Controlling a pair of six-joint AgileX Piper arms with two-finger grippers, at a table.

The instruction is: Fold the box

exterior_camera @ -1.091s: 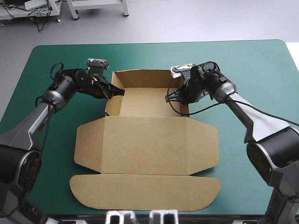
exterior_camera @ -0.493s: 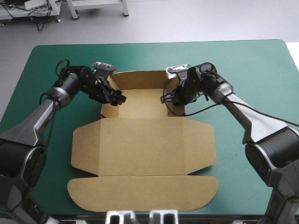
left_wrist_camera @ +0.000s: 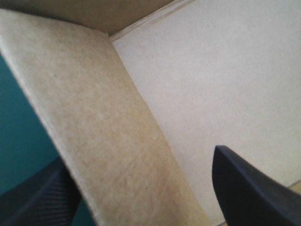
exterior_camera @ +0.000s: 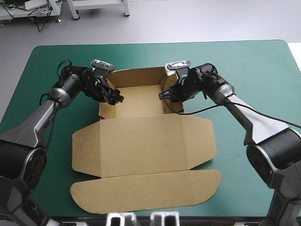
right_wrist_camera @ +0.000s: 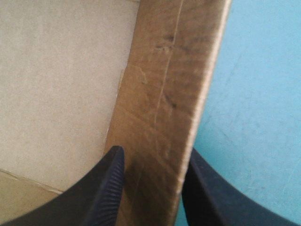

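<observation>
The brown box (exterior_camera: 141,141) lies mid-table as an open tray, with its far walls raised and its lid and front flap (exterior_camera: 146,193) flat toward the near edge. My left gripper (exterior_camera: 115,98) is at the tray's left wall (left_wrist_camera: 94,122). It is open (left_wrist_camera: 138,155), with one finger outside over the teal-green cover and the other inside over the tray floor. My right gripper (exterior_camera: 164,96) straddles the right wall (right_wrist_camera: 164,94). It is open (right_wrist_camera: 155,150), and its fingers stand close on either side of the board.
Teal-green cover (exterior_camera: 254,80) shows all round the box, widest to the right and left. The flat front flap reaches close to the table's near edge.
Both grippers have opened from shut on the tray's side walls. They moved a little toward the far edge, the box slid slightly left, and the front flap now lies skewed.
</observation>
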